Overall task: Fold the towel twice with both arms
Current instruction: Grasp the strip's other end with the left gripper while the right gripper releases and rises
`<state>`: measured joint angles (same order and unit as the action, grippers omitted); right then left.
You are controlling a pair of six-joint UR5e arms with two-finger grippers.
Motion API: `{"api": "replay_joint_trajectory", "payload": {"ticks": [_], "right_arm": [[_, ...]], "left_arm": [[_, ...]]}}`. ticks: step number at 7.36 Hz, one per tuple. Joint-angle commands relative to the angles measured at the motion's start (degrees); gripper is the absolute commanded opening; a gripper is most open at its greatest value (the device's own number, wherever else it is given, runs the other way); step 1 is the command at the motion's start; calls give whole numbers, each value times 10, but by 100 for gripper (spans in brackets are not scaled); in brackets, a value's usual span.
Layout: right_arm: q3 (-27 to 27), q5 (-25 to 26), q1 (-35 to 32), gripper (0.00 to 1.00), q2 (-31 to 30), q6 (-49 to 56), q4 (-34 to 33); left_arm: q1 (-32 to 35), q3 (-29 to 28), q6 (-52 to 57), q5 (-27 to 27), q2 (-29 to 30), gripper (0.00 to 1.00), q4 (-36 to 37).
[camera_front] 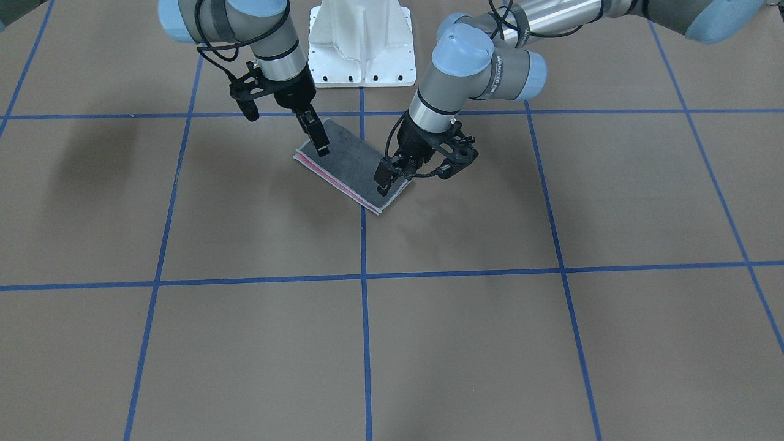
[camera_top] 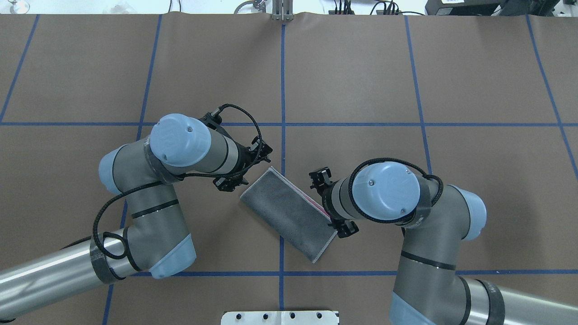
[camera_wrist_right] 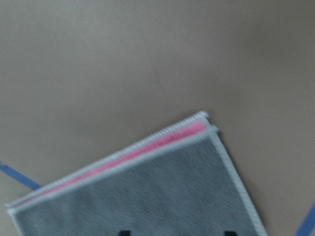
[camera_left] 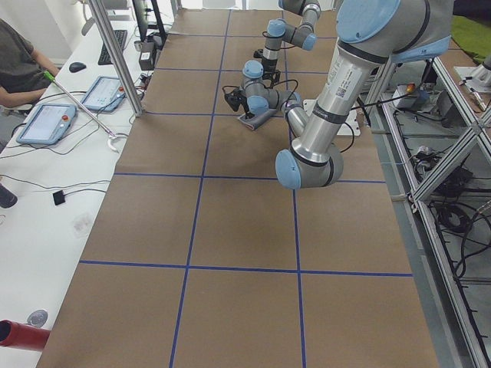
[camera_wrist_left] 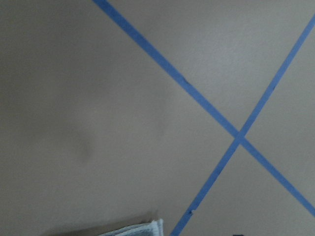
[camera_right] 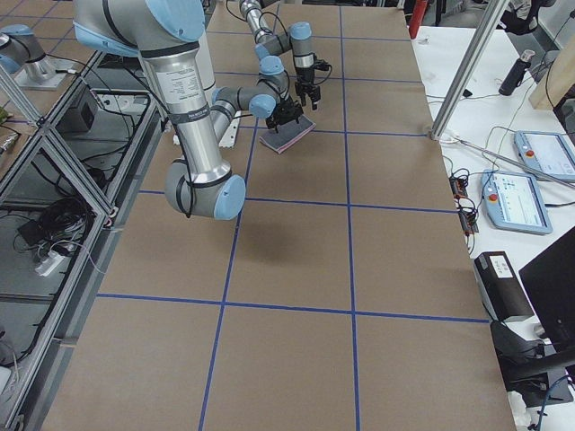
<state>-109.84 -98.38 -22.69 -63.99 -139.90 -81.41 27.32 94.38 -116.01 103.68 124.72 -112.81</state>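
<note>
The towel [camera_front: 352, 165] lies flat on the table, folded into a long rectangle, dark grey face up, with a pink strip along one long edge [camera_wrist_right: 147, 147]. It also shows in the overhead view [camera_top: 289, 212]. My left gripper [camera_front: 389, 174] hangs over the towel's end on my left, by its far corner; the left wrist view shows only that corner [camera_wrist_left: 140, 229]. My right gripper [camera_front: 320, 142] hangs over the other end. Its two fingertips [camera_wrist_right: 125, 232] show apart above the grey face, so it is open and holds nothing. The left gripper also looks open.
The white pedestal base [camera_front: 361, 43] stands just behind the towel. Blue tape lines [camera_front: 362, 275] grid the brown table. In the left side view an operator [camera_left: 19, 65] sits at a bench with tablets [camera_left: 46, 123] beyond the table's far edge.
</note>
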Motion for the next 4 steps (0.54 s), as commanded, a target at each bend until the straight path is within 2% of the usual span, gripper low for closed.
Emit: {"api": "replay_joint_trajectory", "payload": {"ticks": [1,4], "right_arm": [[18,-10,-33,100,8,34,2],[29,-9,-39,100,11,35,5]], "left_arm": [[-37,20,-5,-30,-3,69,42],[-53,20,-4,-43,-24,64,44]]}}
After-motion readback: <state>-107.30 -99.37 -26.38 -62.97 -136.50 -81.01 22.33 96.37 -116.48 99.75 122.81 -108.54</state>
